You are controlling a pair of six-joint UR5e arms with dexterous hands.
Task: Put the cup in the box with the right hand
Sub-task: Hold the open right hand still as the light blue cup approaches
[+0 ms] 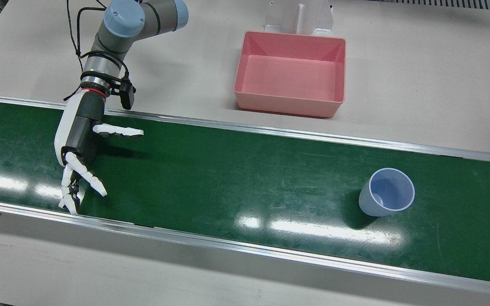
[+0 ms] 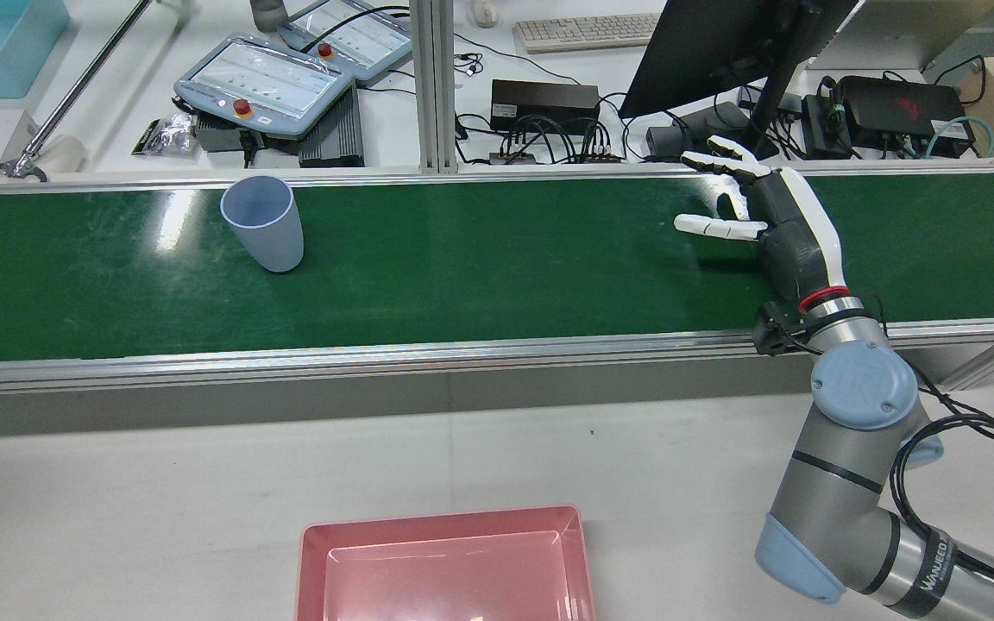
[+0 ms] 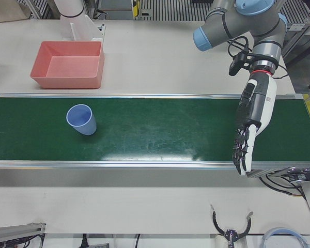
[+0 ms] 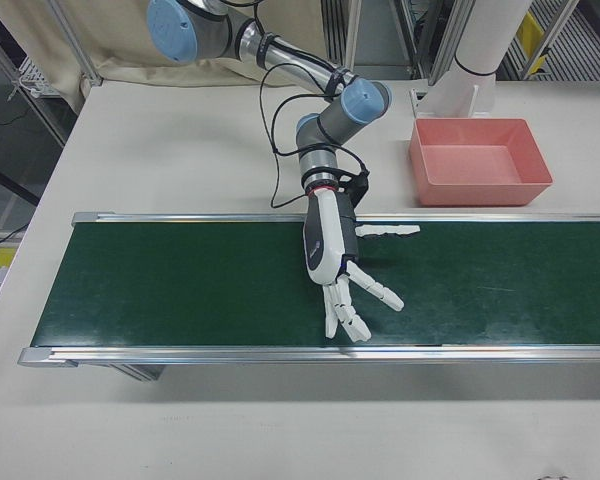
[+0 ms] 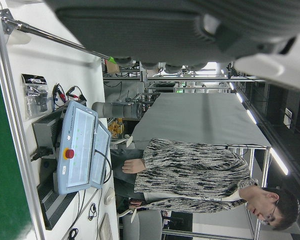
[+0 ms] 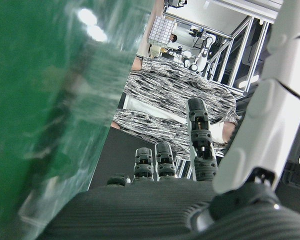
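A pale blue cup (image 1: 387, 197) stands upright on the green belt (image 1: 228, 178); it also shows in the rear view (image 2: 262, 224) and the left-front view (image 3: 82, 120). The pink box (image 1: 289, 38) sits empty on the grey table beyond the belt, nearer the pedestals. My right hand (image 1: 77, 140) is open over the belt, fingers spread, far from the cup; it also shows in the rear view (image 2: 777, 220) and the right-front view (image 4: 330, 250). My left hand (image 3: 248, 129) is open off to the side, holding nothing.
Metal rails (image 1: 245, 127) run along both long edges of the belt. A white pedestal (image 1: 298, 17) stands just behind the box. Teach pendants (image 2: 268, 86), a monitor (image 2: 713, 43) and cables lie on the desk past the belt.
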